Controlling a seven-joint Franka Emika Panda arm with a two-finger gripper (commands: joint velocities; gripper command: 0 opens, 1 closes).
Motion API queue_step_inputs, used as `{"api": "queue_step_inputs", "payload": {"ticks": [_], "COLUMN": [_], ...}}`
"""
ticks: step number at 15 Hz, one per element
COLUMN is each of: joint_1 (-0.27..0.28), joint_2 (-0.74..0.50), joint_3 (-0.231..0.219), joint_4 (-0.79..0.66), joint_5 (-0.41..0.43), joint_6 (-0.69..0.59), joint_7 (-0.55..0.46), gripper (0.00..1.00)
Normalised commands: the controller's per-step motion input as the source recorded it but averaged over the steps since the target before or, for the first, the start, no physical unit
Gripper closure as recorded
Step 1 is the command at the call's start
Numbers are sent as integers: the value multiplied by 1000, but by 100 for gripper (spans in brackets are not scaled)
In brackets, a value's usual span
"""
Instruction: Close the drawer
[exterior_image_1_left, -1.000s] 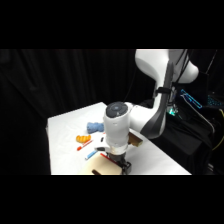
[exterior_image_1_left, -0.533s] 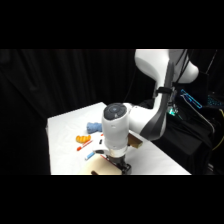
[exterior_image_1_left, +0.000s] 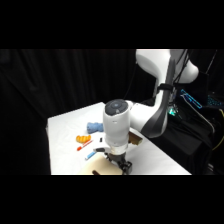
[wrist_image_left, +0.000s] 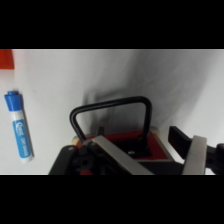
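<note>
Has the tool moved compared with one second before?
Yes, slightly: the tool is higher, nearer the table's front edge, over the drawer.

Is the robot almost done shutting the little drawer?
Done: the gripper has reached the drawer at the table's near edge. Now: it sits right at the red front, fingers either side of the dark loop handle. Left: I cannot tell how far the drawer is pushed in, so probably the closing push itself.
</note>
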Motion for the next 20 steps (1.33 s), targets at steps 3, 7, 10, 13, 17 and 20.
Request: {"api": "queue_step_inputs", "payload": {"ticks": [3, 7, 10, 13, 17, 20], "joint_1": [-99, -103, -109, -136, -121, -89], "joint_2": [-379, -336, -396, -447, -387, -215], "joint_3": [126, 143, 129, 128, 83, 15], "joint_4": [-294, -249, -246, -205, -73, 109], "joint_5": [91, 142, 212, 286, 259, 178], "joint_6": [167, 134, 1, -229, -426, -503], "joint_7": [-230, -240, -209, -211, -207, -163], "gripper": [0, 0, 0, 0, 0, 0]}}
